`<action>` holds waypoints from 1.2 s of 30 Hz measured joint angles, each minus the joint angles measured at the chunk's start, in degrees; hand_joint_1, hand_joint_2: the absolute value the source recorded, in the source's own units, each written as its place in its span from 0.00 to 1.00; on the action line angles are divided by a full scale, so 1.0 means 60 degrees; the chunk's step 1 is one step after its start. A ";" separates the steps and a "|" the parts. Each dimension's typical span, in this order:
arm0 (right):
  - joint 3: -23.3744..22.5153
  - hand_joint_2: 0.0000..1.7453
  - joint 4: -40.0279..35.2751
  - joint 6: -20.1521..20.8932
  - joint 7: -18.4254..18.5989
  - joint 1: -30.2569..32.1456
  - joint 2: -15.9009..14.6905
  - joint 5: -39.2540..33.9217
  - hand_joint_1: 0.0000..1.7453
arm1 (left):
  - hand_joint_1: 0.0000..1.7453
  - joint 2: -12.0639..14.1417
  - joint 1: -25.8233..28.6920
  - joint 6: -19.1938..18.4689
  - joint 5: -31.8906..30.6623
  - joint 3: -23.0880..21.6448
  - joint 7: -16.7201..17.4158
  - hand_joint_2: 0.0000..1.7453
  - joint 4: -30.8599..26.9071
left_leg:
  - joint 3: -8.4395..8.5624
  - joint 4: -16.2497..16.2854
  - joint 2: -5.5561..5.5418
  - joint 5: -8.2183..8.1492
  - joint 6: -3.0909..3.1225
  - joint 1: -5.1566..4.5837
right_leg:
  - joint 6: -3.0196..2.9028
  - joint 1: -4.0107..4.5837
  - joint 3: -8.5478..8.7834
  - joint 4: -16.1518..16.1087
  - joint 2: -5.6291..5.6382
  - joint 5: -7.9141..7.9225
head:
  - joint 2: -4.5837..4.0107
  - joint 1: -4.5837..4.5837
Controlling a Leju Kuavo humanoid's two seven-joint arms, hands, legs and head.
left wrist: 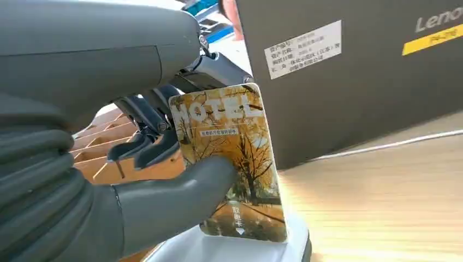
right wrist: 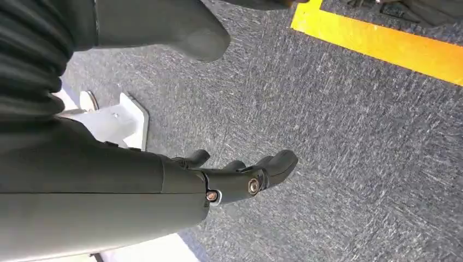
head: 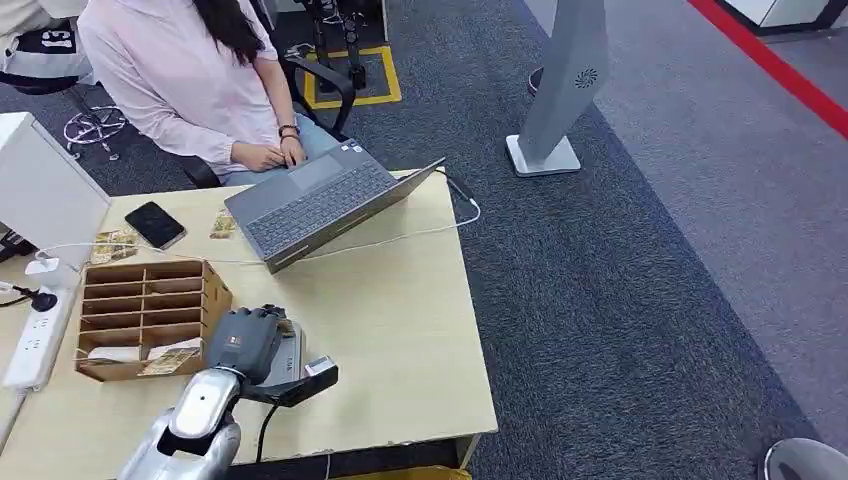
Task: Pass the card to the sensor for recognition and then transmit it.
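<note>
Card (left wrist: 232, 164): hotel key card printed with yellow autumn trees, held upright in the left hand (left wrist: 164, 180); thumb pressed on its printed face, darker fingers (left wrist: 143, 150) curled behind it, lower edge touching or just above the pale sensor (left wrist: 240, 250) under the fingers

Sensor: seen from the head view as a light pad (head: 292, 360), lying on the bench (head: 400, 330) beneath the left hand (head: 245, 340)

Step in hand, as judged: card presented to the sensor for recognition; handing on not yet done

Next move calls for: lifting the card clear with the pinch kept firm, then carrying it to the receiver

Right hand (right wrist: 240, 174): hanging over carpet, fingers loosely apart, holding nothing

Near the fingers: wooden slotted organiser (head: 145, 315) just beside; laptop (head: 320, 200) and a seated person (head: 190, 90) beyond
</note>
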 joint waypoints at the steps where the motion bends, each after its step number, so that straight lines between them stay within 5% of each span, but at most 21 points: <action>1: -0.0007 1.00 0.0000 0.0000 0.0000 0.0000 0.0000 0.0000 0.00 | 1.00 0.0028 -0.0044 -0.0022 0.0018 -0.0040 0.0004 1.00 0.0033 | 0.0002 0.0000 -0.0002 0.0001 0.0000 0.0000 | 0.0000 0.0000 0.0003 0.0000 -0.0003 0.0000 | 0.0000 0.0000; 5: -0.0069 1.00 0.0000 0.0004 -0.0007 0.0006 0.0004 0.0029 0.00 | 1.00 0.0091 -0.0104 0.0643 -0.0124 -0.0149 0.0474 1.00 -0.0015 | 0.0001 0.0000 -0.0001 0.0012 -0.0004 0.0001 | -0.0001 0.0000 -0.0005 0.0002 0.0003 0.0012 | 0.0000 0.0000; 9: -0.0084 1.00 0.0000 0.0073 -0.0007 0.0024 0.0004 0.0281 0.00 | 1.00 0.0091 -0.0059 0.2782 -0.0539 -0.0113 0.0947 1.00 -0.1215 | -0.0032 0.0001 -0.0007 0.0026 0.0013 0.0000 | -0.0006 0.0002 -0.0028 0.0003 -0.0008 0.0024 | 0.0000 0.0004; 16: -0.0080 1.00 0.0000 0.0178 -0.0022 0.0022 0.0004 0.0662 0.00 | 1.00 0.0156 0.0082 0.4855 -0.0587 0.0680 0.0547 1.00 -0.2742 | -0.0033 0.0000 -0.0005 0.0024 0.0013 0.0001 | -0.0007 0.0001 -0.0034 0.0003 -0.0006 0.0023 | 0.0000 0.0000; 31: -0.0058 1.00 0.0000 0.0295 -0.0025 0.0013 0.0004 0.0838 0.00 | 1.00 0.0113 0.0264 0.5446 -0.0594 0.1493 0.0219 1.00 -0.2991 | -0.0035 0.0000 -0.0006 0.0026 0.0013 0.0000 | -0.0006 0.0001 -0.0034 0.0003 -0.0006 0.0025 | 0.0000 0.0004; 36: -0.0007 1.00 0.0000 0.0335 -0.0029 0.0001 0.0004 0.1206 0.00 | 1.00 0.0620 -0.0851 0.5465 -0.0594 0.2449 0.0583 1.00 -0.1780 | -0.0038 0.0000 -0.0005 0.0046 -0.0012 0.0011 | -0.0018 0.0006 -0.0043 0.0012 -0.0004 0.0034 | 0.0000 -0.0007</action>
